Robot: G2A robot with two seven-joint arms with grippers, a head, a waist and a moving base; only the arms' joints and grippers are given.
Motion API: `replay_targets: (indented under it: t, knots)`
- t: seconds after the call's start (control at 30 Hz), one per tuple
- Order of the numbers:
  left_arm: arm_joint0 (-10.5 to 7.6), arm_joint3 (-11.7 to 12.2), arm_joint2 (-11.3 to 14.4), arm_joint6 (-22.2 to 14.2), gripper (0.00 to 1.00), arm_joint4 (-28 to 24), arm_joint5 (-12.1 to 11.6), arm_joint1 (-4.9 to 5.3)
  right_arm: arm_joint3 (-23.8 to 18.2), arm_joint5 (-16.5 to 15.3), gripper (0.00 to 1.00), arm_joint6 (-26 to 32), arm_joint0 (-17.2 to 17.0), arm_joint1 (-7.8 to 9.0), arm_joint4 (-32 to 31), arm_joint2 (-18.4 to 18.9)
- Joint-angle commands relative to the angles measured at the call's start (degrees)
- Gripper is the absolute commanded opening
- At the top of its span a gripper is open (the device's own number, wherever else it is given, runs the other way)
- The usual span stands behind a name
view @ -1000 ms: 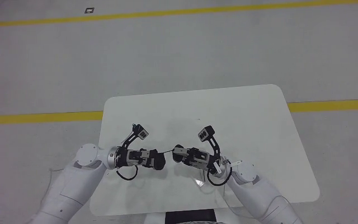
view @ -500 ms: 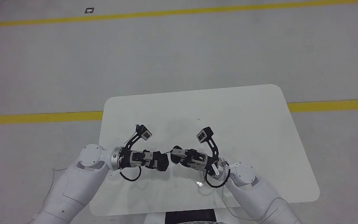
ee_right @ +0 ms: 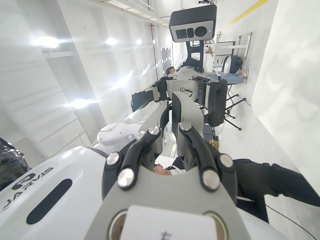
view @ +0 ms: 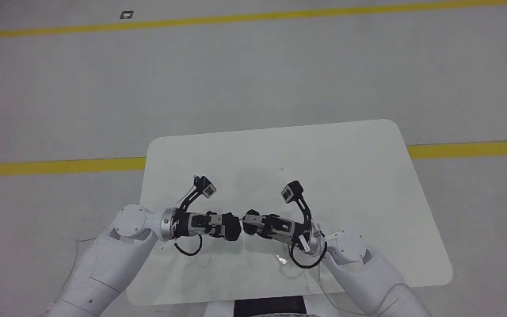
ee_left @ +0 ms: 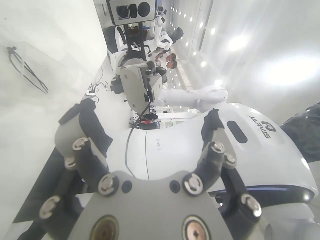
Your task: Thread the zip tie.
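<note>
OK, status. Both my arms meet over the near-middle of the white table [view: 317, 158], wrists aimed at each other. In the top view my left gripper [view: 230, 227] and my right gripper [view: 250, 224] sit tip to tip, just beside one another; can't tell from there whether they touch.

Left gripper: fingers [ee_left: 82, 123] spread wide apart, black pads facing inward.

Right gripper: fingers [ee_right: 175, 106] pressed together, with the ribbed dark pad visible on one. They point into the gap between the left gripper's spread fingers, as the right wrist view shows it.

Zip tie [ee_left: 148, 101]: in the left wrist view it's a thin black strip coming off the right gripper's tip and curving away from it, up in the air above the table. The pinched end is hidden by the pads, so I can't read the exact grip point. The free end is too thin to trace against the background clutter.

A loose bunch of black ties [ee_left: 27, 72] lies flat on the table, fanned out from one bound end, apart from both grippers.

Each wrist carries a black camera module on a bracket [view: 204, 189], sticking up toward the far side of the table. The floor beyond the table is grey, with yellow lines [view: 71, 166] across it.
</note>
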Motion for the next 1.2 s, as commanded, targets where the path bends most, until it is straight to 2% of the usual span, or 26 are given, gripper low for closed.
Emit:
replay_targets:
  t: [0.0, 0.03, 0.07, 0.1, 0.27, 0.4, 0.6, 0.87, 1.17]
  knots:
    - [0.1, -0.02, -0.06, -0.05, 0.69, 0.02, -0.1, 0.06, -0.42, 0.51, 0.0, -0.08, -0.2, 0.22, -1.37, 0.36]
    - [0.15, -0.03, -0.09, -0.05, 0.62, 0.05, -0.14, 0.09, -0.61, 0.73, 0.0, -0.02, -0.27, 0.32, -2.2, 0.44]
    - [0.2, -0.06, -0.12, -0.05, 0.5, 0.04, -0.19, 0.11, -0.78, 0.88, 0.0, 0.12, -0.32, 0.41, -2.94, 0.47]
    - [0.27, -0.09, -0.12, -0.07, 0.45, 0.06, -0.23, 0.14, -0.96, 0.94, 0.0, 0.1, -0.41, 0.47, -3.39, 0.48]
    - [0.3, -0.32, 0.21, 0.04, 0.4, 0.7, -0.3, 0.21, -1.24, 0.91, 0.0, -0.06, -0.61, 0.55, -4.01, 0.35]
    - [0.19, -0.27, 0.4, 0.17, 0.42, 0.72, -0.23, 0.24, -1.24, 0.91, 0.0, -0.06, -0.61, 0.55, -4.01, 0.35]
    - [-0.01, 0.09, 0.6, 0.14, 0.38, 0.72, -0.11, 0.31, -2.11, 1.83, 0.0, -2.38, -0.88, 0.74, -6.4, 0.6]
    - [-0.35, 0.77, 1.12, -0.21, 0.27, 0.58, -0.13, 0.34, -3.68, 2.97, 0.0, -2.38, -1.57, 1.38, -8.35, 1.78]
    - [-0.94, 1.53, 1.68, -0.51, 0.21, 0.82, 0.17, 0.41, -4.78, 4.19, 0.0, -1.72, -2.17, 2.02, -9.5, 2.7]
